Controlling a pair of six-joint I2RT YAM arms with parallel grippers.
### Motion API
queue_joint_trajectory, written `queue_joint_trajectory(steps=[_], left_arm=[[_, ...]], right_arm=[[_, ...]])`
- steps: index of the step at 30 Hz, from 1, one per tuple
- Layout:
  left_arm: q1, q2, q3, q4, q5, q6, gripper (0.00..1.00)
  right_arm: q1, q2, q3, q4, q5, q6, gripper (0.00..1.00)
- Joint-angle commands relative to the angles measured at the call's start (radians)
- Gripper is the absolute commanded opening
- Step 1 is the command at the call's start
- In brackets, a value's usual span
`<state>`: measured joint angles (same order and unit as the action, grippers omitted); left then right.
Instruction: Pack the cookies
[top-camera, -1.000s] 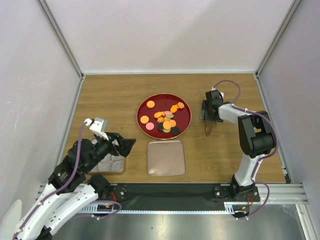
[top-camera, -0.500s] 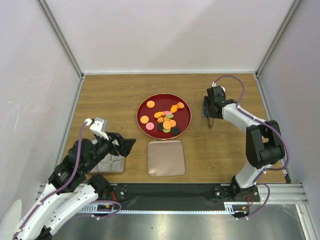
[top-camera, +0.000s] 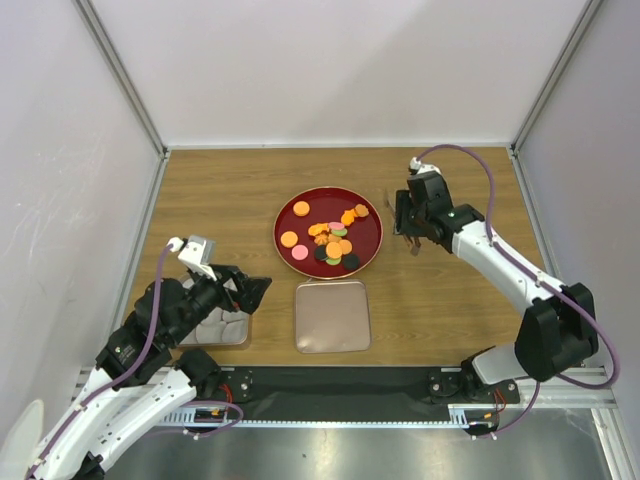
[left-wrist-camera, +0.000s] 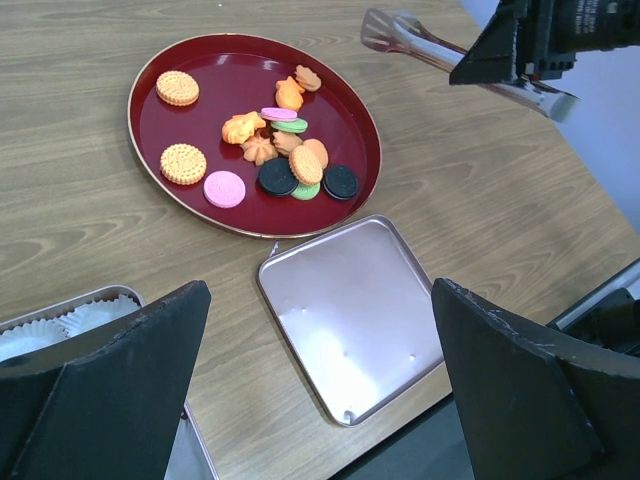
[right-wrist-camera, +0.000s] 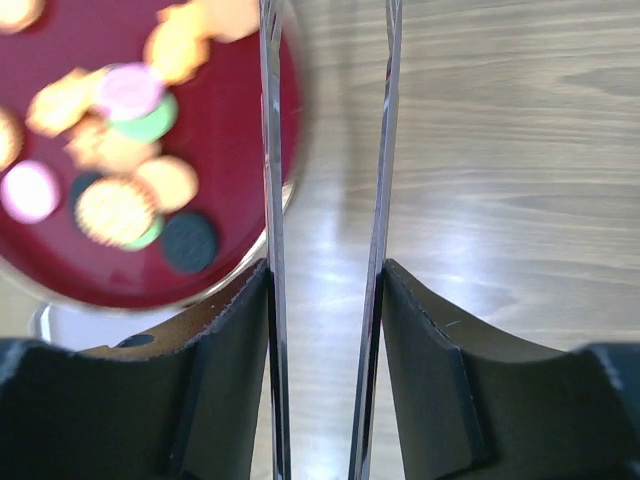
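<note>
The cookies (top-camera: 330, 240) lie in a loose heap on a red round plate (top-camera: 312, 203); most are orange, a few pink, green and dark. They also show in the left wrist view (left-wrist-camera: 270, 150) and the right wrist view (right-wrist-camera: 120, 170). My right gripper (top-camera: 412, 222) is shut on metal tongs (right-wrist-camera: 272, 150), held just right of the plate's rim; the tong arms stand apart and empty (left-wrist-camera: 420, 42). My left gripper (top-camera: 250, 290) is open and empty, above the near left of the table (left-wrist-camera: 320, 300).
A pinkish-brown metal lid (top-camera: 332, 316) lies upside down in front of the plate (left-wrist-camera: 350, 315). A tin with white paper cups (top-camera: 215, 328) sits under my left gripper. White walls enclose the table on three sides.
My right arm has stretched out and carried the tongs left, closer to the plate's right rim. The left arm has not moved.
</note>
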<state>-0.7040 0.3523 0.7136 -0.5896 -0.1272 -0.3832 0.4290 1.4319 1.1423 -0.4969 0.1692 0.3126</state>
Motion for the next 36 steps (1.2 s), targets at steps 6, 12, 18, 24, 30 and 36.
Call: queue_joint_trajectory(steps=[6,12,18,24,30,36], left_arm=[[0.005,-0.010,-0.005,0.028,-0.012,0.012,1.00],[0.005,-0.009,-0.005,0.028,-0.017,0.012,1.00],[0.003,-0.010,-0.005,0.027,-0.018,0.010,1.00],[0.003,-0.010,-0.005,0.027,-0.022,0.009,1.00],[0.005,-0.009,-0.005,0.025,-0.023,0.010,1.00],[0.005,-0.007,-0.005,0.025,-0.020,0.009,1.00]], right_arm=[[0.220,-0.064,0.065,-0.063,0.023,-0.010,0.51],[0.329,-0.062,0.059,-0.072,0.012,0.016,0.50],[0.408,-0.065,0.022,-0.075,0.015,0.043,0.53],[0.427,-0.054,0.004,-0.066,0.021,0.049,0.53],[0.427,-0.048,-0.012,-0.065,0.018,0.049,0.53],[0.432,-0.036,-0.036,-0.043,-0.016,0.062,0.53]])
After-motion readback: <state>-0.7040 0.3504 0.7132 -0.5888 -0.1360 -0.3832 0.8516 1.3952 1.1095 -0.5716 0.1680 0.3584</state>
